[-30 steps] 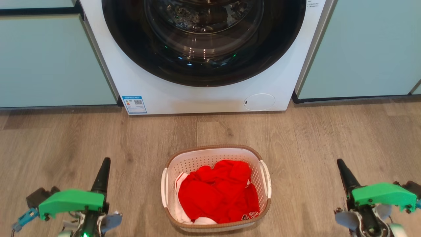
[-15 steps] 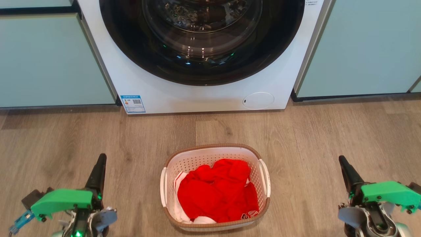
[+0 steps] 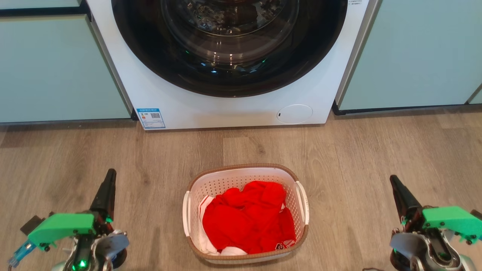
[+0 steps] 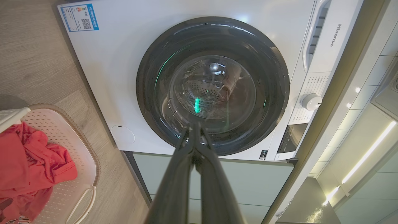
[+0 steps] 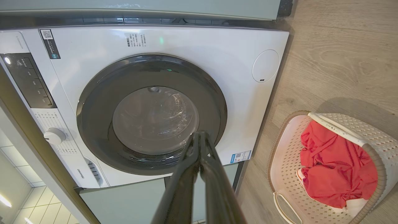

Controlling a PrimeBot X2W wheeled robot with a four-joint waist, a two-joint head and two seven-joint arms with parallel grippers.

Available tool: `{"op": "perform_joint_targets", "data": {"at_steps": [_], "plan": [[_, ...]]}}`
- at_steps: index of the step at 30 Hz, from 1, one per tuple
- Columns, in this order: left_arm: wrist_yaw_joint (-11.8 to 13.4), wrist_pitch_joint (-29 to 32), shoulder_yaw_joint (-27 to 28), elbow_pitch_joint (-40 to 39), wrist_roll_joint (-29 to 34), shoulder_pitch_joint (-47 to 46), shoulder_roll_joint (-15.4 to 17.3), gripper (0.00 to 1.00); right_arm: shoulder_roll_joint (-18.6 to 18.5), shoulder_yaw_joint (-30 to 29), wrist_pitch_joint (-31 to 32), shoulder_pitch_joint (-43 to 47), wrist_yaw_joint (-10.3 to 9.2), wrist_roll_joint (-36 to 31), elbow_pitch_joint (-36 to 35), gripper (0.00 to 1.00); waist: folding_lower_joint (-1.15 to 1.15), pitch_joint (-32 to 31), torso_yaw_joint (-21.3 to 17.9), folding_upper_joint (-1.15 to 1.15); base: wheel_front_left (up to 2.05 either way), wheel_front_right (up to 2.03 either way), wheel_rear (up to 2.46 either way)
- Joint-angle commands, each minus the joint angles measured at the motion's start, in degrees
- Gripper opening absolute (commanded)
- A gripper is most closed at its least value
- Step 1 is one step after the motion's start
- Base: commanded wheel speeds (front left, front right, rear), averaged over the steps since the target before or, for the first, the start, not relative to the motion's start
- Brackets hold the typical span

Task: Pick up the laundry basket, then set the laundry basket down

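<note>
Wood-grain flooring (image 3: 357,158) is running under everything nearest the robot. The left gripper (image 3: 110,175) and the right gripper (image 3: 394,181) are hovering above it, each pointing forward with its two dark fingers pressed together at the tips and gripping nothing. Between them the laundry basket (image 3: 226,183) is sitting upright on the floor. It is lying to the right of the left gripper and to the left of the right one, well apart from both and roughly midway, so neither arm is looking clearly nearer. Its left handle (image 3: 186,214) is facing the left gripper and its right handle (image 3: 302,203) the right gripper, so the handle-to-handle line is running crosswise from hand to hand. Red clothes (image 3: 248,218) are lying heaped inside. A grounded basket with both hands free is fitting either a lift to come or a set-down already made, and I am judging no further. Beyond the fingertips a white washing machine (image 3: 226,109) is standing between pale green cabinets (image 3: 56,75), its dark round door facing the robot.
</note>
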Motion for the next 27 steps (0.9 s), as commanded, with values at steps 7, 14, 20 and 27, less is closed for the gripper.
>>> {"op": "perform_joint_targets", "data": {"at_steps": [7,14,20,27], "plan": [[-0.4,0.4,2.5,-1.7,0.1,-3.3,0.4,0.0,-1.1,0.7,0.5,-3.5,0.41,0.2,-1.8,0.0,0.0,0.0,0.0,0.0,0.0,0.0,0.0],[-0.4,0.5,2.6,-1.7,0.2,-3.3,0.3,0.0,-1.0,0.6,0.5,-3.5,0.41,0.1,-1.8,0.0,0.0,0.0,0.0,0.0,0.0,0.0,0.0],[-0.4,0.6,2.7,-1.7,0.2,-3.3,0.3,0.0,-1.0,0.5,0.6,-3.5,0.41,0.1,-1.8,0.0,0.0,0.0,0.0,0.0,0.0,0.0,0.0],[-0.4,0.7,2.8,-1.7,0.3,-3.3,0.2,0.0,-0.9,0.4,0.7,-3.5,0.41,0.0,-1.8,0.0,0.0,0.0,0.0,0.0,0.0,0.0,0.0]]}}
